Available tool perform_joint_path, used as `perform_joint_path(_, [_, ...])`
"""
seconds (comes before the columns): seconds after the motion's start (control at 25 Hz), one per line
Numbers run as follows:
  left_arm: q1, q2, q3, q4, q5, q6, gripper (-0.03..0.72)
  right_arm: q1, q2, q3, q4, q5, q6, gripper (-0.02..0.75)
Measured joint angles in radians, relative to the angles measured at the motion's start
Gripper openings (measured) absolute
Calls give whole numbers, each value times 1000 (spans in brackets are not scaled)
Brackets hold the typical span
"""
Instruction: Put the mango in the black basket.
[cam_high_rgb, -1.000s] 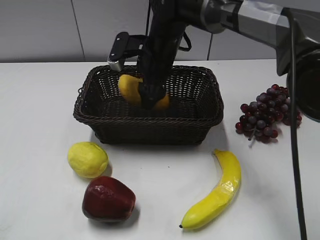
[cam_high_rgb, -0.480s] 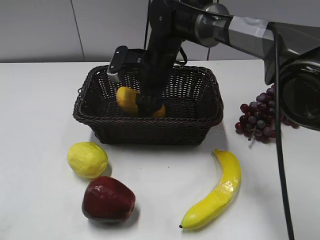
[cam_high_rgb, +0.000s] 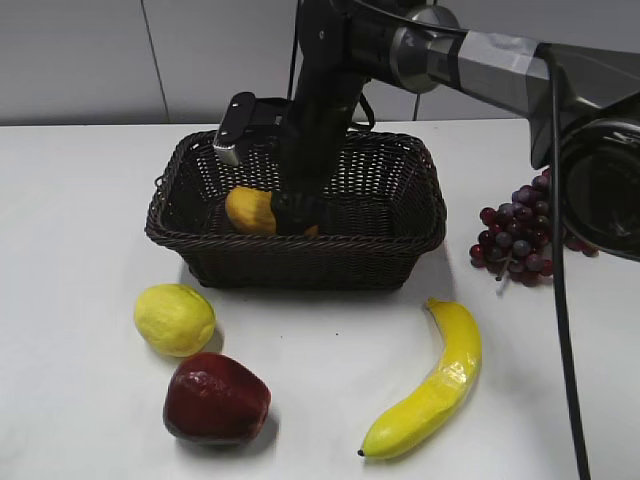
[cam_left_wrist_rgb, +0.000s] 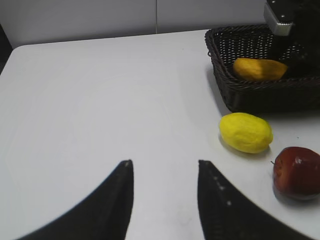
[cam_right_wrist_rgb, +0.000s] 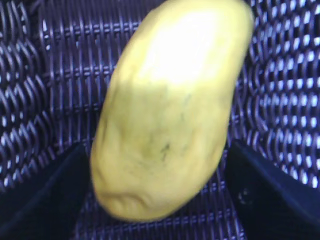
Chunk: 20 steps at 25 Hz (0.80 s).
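Note:
The orange-yellow mango (cam_high_rgb: 250, 211) is low inside the black basket (cam_high_rgb: 300, 250), at or close to its woven floor. My right gripper (cam_high_rgb: 297, 214) reaches down into the basket and is open around the mango. In the right wrist view the mango (cam_right_wrist_rgb: 170, 105) fills the frame, with the right gripper's (cam_right_wrist_rgb: 157, 150) open fingers at its two sides over the basket weave (cam_right_wrist_rgb: 45, 100). My left gripper (cam_left_wrist_rgb: 162, 165) is open and empty over bare table. The left wrist view also shows the mango (cam_left_wrist_rgb: 259, 69) in the basket (cam_left_wrist_rgb: 220, 65).
A pale-yellow lemon (cam_high_rgb: 175, 318) and a dark red apple (cam_high_rgb: 216, 398) lie in front of the basket at the left. A banana (cam_high_rgb: 432, 385) lies front right. Purple grapes (cam_high_rgb: 530, 235) sit right of the basket. The lemon (cam_left_wrist_rgb: 246, 132) and apple (cam_left_wrist_rgb: 296, 171) also show in the left wrist view.
My right gripper has lowered the mango further down inside the basket. The left arm and the other fruit have not moved.

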Motion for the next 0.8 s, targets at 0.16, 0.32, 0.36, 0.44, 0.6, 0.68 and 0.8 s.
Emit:
perform_joint_path(0.16, [0,0,0,0,0,0,328,0,-32,0,-30,14,21,637])
perform_joint_path(0.32, [0,0,0,0,0,0,328,-15,-96,0,-56,15,91,629])
perform_joint_path(0.36, [0,0,0,0,0,0,328,-23,-111,0,-61,15,115,626])
perform_joint_path(0.44, [0,0,0,0,0,0,328,-47,-145,1,-64,17,167,615])
perform_joint_path(0.6, [0,0,0,0,0,0,328,-119,-217,39,-68,22,263,577])
perform_joint_path(0.68, [0,0,0,0,0,0,328,-174,-263,79,-70,33,303,561])
perform_joint_path(0.8, [0,0,0,0,0,0,327,-245,-332,151,-70,40,340,544])
